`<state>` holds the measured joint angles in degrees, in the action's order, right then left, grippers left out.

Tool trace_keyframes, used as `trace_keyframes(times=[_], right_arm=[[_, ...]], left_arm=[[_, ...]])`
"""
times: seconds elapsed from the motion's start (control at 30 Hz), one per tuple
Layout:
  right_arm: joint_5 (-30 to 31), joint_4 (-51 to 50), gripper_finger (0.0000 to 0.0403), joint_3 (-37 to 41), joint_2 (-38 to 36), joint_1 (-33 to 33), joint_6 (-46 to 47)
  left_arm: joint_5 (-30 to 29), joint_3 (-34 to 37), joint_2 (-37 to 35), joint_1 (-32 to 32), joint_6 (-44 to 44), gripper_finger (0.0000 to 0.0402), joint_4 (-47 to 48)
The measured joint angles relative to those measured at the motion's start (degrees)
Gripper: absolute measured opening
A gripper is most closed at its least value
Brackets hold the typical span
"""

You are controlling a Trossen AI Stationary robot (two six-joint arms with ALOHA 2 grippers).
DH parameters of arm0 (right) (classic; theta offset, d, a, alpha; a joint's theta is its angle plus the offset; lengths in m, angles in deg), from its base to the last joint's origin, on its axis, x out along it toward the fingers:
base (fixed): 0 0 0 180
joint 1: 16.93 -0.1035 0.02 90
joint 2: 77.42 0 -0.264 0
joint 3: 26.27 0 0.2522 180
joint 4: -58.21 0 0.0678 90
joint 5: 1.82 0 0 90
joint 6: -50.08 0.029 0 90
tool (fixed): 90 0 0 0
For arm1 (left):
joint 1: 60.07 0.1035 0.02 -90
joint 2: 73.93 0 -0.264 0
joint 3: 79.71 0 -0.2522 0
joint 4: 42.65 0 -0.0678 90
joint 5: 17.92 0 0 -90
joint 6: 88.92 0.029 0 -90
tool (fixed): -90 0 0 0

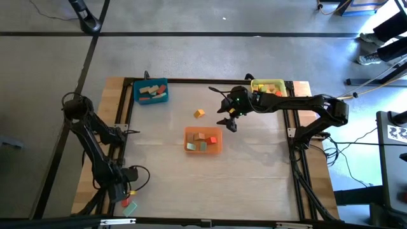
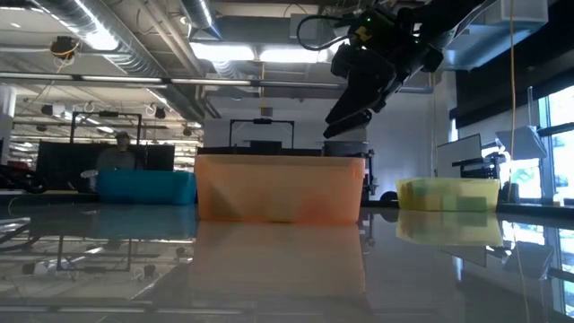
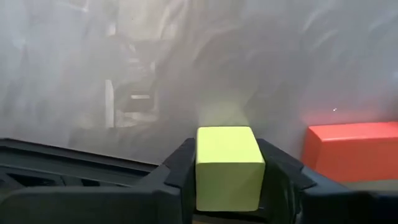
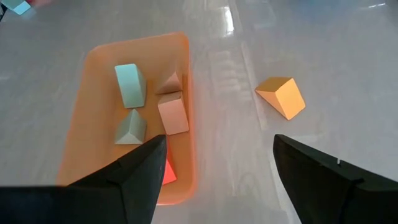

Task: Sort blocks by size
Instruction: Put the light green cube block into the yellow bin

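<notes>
At the table's near left corner my left gripper (image 1: 125, 191) points down, its fingers on either side of a yellow-green block (image 3: 229, 167). A red block (image 3: 351, 149) lies on the table just beside it, and a light blue block (image 1: 130, 208) lies nearer the front edge. My right gripper (image 4: 217, 180) hangs open in the air over the orange tray's (image 1: 217, 147) far right rim, holding nothing. An orange block (image 4: 283, 96) lies on the table beyond that tray. The orange tray holds several blocks. My left gripper has the yellow-green block between its two fingers, one finger on each of two opposite sides (image 3: 200, 171). The fingers come from above, pointing down. Whether the block stands on the table or is lifted off it does not show.
A blue tray (image 1: 151, 92) with blocks stands at the far left, and a yellow tray (image 1: 268, 86) with blocks at the far right under my right arm. The black frame rails (image 1: 130, 114) run along the table's edges. A person sits in the room beyond the table.
</notes>
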<state>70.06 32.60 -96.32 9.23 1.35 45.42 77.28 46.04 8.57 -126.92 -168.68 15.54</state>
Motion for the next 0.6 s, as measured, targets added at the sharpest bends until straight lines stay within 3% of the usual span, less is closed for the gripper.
trace_keyframes(times=[0.2,0.3,0.6], right_arm=[[0.0,-1.8,0.0293,0.0,-0.9,0.0,-0.4],[0.7,-3.8,0.0293,0.0,-3.9,0.0,-1.7],[2.6,-0.7,0.0293,0.0,-11.1,0.1,-8.1]], left_arm=[[1.0,-1.8,-1.4,3.9,-1.9,0.0114,0.1],[-1.2,-3.4,-3.4,6.7,-1.7,0.0114,0.0],[-25.0,-5.2,-13.4,17.8,8.3,0.0119,-2.4]])
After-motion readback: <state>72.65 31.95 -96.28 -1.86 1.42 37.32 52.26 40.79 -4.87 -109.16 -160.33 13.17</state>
